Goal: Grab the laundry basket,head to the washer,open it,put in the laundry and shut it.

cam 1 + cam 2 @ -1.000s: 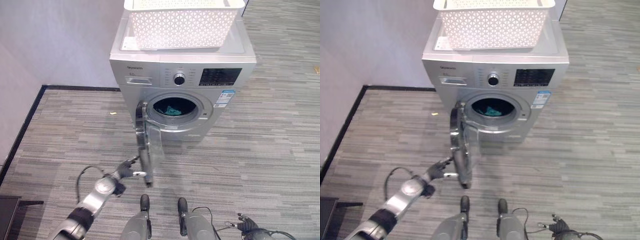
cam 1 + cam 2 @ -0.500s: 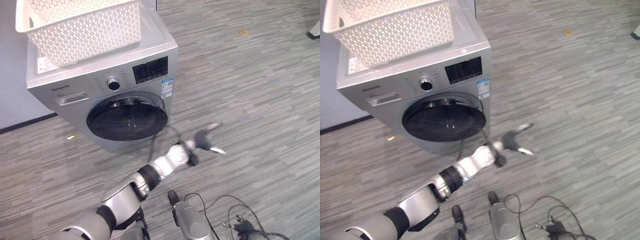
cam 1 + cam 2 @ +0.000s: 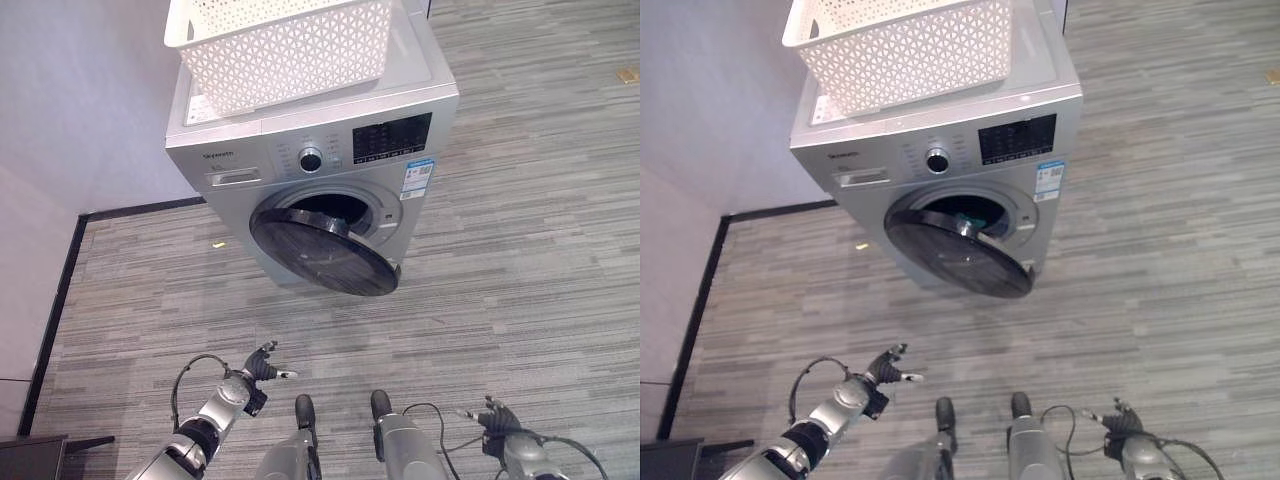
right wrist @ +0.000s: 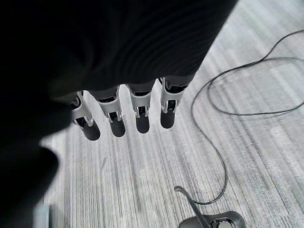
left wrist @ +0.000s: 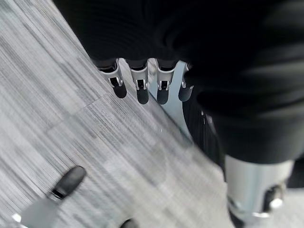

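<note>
The silver washer [image 3: 250, 150] stands against the wall with the white lattice laundry basket [image 3: 285, 45] on its top. Its round dark door [image 3: 325, 252] hangs ajar, hinged at the left, and a bit of teal laundry [image 3: 976, 211] shows in the drum behind it. My left hand [image 3: 262, 366] hovers low over the floor, well in front of the door and to its left, fingers [image 5: 138, 90] straight and holding nothing. My right hand [image 3: 497, 426] hangs near the floor at the lower right, fingers [image 4: 141, 118] straight and empty.
A grey wall with a black baseboard [image 3: 70, 270] runs along the left. A dark object [image 3: 35, 456] sits at the lower left corner. A small yellow scrap [image 3: 218, 243] lies on the striped grey floor left of the washer.
The camera swung around. The door was wide open, then looked pushed to; now it stands ajar. My left hand has left the door and dropped to the lower left.
</note>
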